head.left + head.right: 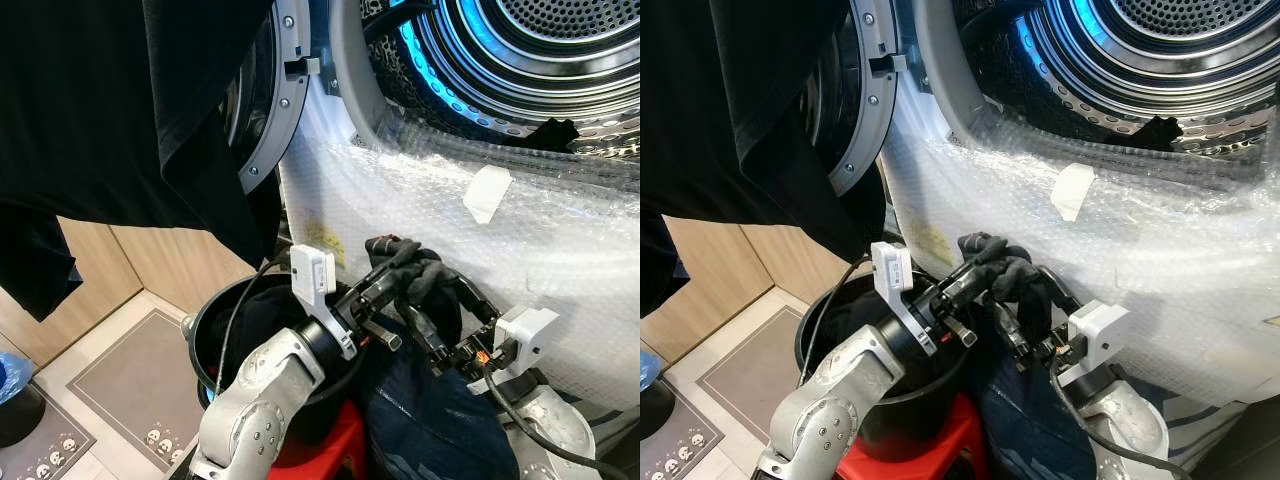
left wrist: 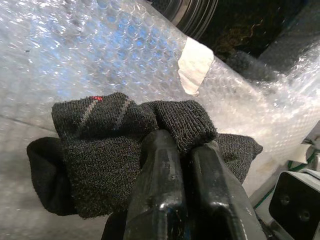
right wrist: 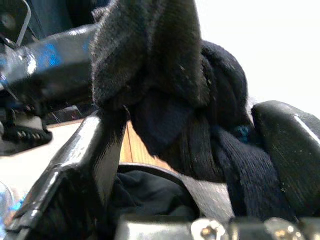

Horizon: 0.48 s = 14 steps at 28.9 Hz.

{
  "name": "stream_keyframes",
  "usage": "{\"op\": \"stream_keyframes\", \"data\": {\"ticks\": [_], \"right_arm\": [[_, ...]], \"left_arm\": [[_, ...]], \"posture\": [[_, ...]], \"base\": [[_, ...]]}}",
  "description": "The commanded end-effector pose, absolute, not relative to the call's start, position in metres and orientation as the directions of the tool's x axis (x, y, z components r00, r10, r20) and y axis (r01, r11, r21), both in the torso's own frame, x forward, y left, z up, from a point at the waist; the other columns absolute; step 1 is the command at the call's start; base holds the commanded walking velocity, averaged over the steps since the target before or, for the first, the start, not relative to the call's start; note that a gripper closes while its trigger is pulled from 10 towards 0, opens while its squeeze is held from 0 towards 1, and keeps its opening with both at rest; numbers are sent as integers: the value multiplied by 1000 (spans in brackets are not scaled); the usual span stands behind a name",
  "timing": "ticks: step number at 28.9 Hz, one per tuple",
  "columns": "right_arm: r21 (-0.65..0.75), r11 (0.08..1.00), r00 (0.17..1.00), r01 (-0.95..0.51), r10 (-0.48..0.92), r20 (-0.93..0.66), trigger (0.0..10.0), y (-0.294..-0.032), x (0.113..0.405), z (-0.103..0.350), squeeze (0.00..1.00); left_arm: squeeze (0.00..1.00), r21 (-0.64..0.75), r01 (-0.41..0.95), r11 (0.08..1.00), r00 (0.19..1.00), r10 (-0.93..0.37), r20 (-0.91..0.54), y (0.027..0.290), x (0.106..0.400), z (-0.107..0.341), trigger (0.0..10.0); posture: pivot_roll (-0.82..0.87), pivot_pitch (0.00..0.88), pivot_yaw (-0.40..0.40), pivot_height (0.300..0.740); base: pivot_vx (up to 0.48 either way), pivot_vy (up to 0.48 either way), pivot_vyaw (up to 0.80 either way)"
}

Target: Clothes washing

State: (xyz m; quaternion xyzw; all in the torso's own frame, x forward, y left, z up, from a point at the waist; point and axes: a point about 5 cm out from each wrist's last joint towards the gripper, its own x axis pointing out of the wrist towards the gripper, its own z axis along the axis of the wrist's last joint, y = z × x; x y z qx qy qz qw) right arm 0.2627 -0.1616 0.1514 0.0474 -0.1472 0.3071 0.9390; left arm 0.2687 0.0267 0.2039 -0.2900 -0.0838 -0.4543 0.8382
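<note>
A bundle of black socks (image 1: 420, 275) hangs in front of the washing machine's bubble-wrapped front panel (image 1: 400, 190), below the open drum (image 1: 540, 50). My left gripper (image 1: 395, 265) comes in from the left and is shut on the bundle's upper edge; its fingertips (image 2: 165, 150) pinch the knit close together. My right gripper (image 1: 425, 320) comes up from below right. In its wrist view the socks (image 3: 170, 90) fill the gap between its two fingers (image 3: 95, 150). A small dark piece of cloth (image 1: 553, 132) lies on the drum's rim.
A black bucket (image 1: 205, 330) holding dark clothes stands on a red stool (image 1: 320, 450) under my left arm. A navy garment (image 1: 430, 420) hangs beside it. A black garment (image 1: 120, 110) hangs at upper left before the open door (image 1: 265, 100). A floor mat (image 1: 120, 380) lies at lower left.
</note>
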Motion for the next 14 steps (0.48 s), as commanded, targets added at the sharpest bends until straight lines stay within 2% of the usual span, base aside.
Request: {"op": "stream_keyframes", "data": {"ticks": [1,2,3,4,5,6,7,14], "right_arm": [[-15,785,736,-620,588,336,8196,-154,262,161,0],[-11,781,733,-624,591,336,6078,-153,263,161,0],[-14,777,728,-630,596,338,4471,-151,263,162,0],[-14,774,725,-634,600,339,4471,-151,263,163,0],[-17,770,722,-637,605,336,549,-150,263,163,0],[-19,768,720,-640,608,334,549,-149,263,163,0],[-20,762,714,-648,616,332,0,-148,262,163,0],[-4,727,695,-686,657,290,0,-147,260,161,0]], "left_arm": [[0,-473,807,354,563,-701,437,12,262,206,10000],[0,-474,807,353,563,-703,435,11,262,206,10000],[0,-473,808,351,561,-705,434,10,263,206,10000],[0,-474,808,349,559,-706,434,9,264,207,10000],[0,-476,810,344,557,-707,436,8,264,207,10000],[0,-477,810,341,555,-708,437,7,264,208,10000],[0,-476,814,334,549,-712,438,6,264,209,10000],[0,-470,831,297,513,-737,441,-3,265,212,10000]], "posture": [[-124,32,56,740],[-125,35,56,740],[-125,35,56,740],[-125,35,56,740],[-126,40,55,740],[-126,40,55,740],[-126,45,55,740],[-127,58,60,740]], "base": [[0,0,0],[0,0,0],[0,0,0],[0,0,0],[0,0,0],[0,0,0],[0,0,0],[0,0,0]]}}
